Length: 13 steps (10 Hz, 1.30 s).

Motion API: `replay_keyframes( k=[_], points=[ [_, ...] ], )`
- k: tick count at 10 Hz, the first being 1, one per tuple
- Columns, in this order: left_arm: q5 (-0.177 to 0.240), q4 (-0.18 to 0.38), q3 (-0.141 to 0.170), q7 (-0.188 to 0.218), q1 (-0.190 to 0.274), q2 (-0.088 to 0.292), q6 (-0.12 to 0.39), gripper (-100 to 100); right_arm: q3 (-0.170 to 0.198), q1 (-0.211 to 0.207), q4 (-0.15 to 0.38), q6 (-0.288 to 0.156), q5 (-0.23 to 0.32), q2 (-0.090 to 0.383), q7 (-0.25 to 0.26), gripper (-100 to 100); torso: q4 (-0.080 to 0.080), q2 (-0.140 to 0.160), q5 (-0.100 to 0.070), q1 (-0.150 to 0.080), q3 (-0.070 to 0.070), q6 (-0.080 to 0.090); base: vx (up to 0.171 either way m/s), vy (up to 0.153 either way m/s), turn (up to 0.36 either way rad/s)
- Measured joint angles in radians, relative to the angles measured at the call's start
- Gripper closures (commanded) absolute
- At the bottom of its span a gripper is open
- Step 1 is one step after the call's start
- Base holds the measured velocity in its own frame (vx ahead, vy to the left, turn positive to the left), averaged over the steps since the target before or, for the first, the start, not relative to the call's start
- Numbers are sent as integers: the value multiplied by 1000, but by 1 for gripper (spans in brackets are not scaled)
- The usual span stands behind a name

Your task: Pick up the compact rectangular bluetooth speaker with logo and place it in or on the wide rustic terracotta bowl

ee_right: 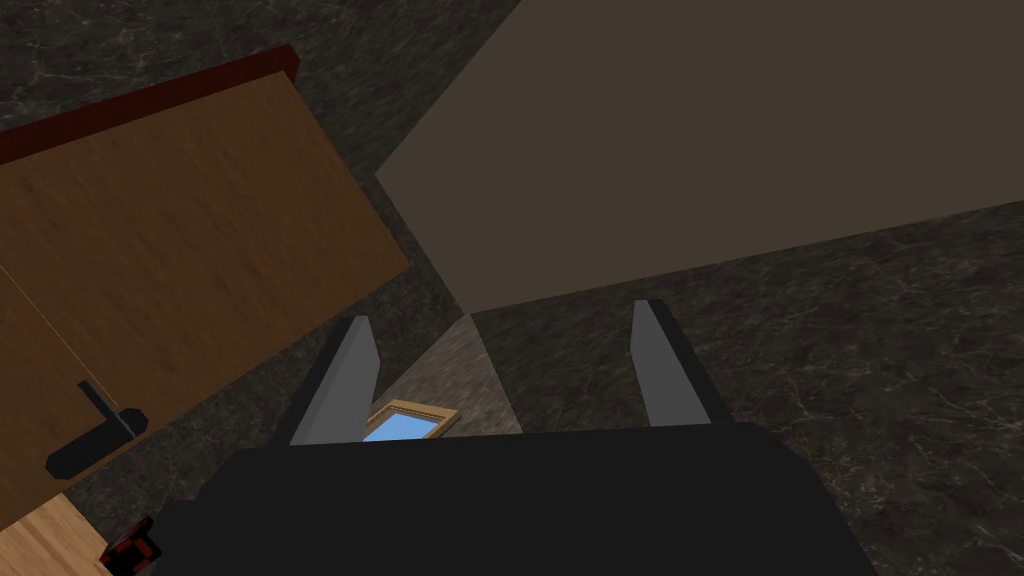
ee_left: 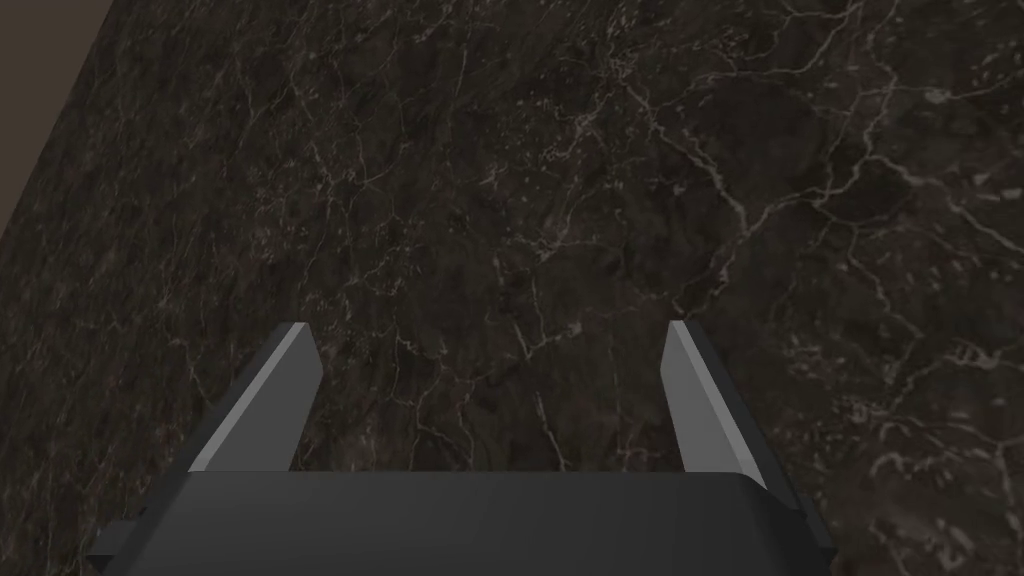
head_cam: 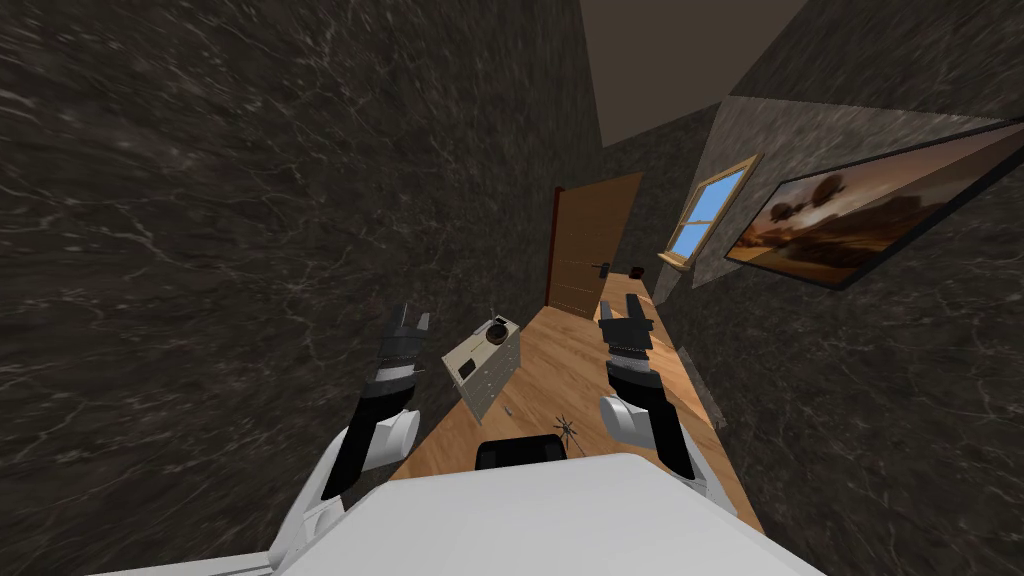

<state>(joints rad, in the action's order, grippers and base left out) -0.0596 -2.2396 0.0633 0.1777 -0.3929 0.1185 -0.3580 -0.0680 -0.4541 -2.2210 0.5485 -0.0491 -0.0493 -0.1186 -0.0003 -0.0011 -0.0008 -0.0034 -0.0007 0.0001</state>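
Observation:
A pale low cabinet (head_cam: 486,372) stands against the dark marble wall ahead, between my two arms. On its top sits a small brown bowl (head_cam: 497,334), and nearer to me a small dark rectangular thing (head_cam: 467,371) that may be the speaker. My left gripper (head_cam: 411,322) (ee_left: 487,325) is raised left of the cabinet, open and empty, facing the wall. My right gripper (head_cam: 622,312) (ee_right: 503,312) is raised to the cabinet's right, also open and empty, pointing up past the door.
A wooden floor (head_cam: 560,365) runs as a narrow corridor to a brown door (head_cam: 590,245) (ee_right: 170,240) with a dark handle (ee_right: 95,440). A small dark and red object (head_cam: 636,270) (ee_right: 130,550) lies on the floor beyond. Something thin and spidery (head_cam: 565,428) lies on the floor near me.

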Motion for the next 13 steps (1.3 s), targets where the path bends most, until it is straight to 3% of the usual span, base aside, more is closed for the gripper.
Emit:
replay_keyframes(
  k=[4,13],
  points=[
    [35,49,45,33,29,24,110,-100,0,0,0,0,0,0,0,0,0,0,0,-1,0,0,15,-65,30],
    [83,179,105,70,107,31,330,-100,0,0,0,0,0,0,0,0,0,-1,0,0,0,0,23,-58,23]
  ],
)
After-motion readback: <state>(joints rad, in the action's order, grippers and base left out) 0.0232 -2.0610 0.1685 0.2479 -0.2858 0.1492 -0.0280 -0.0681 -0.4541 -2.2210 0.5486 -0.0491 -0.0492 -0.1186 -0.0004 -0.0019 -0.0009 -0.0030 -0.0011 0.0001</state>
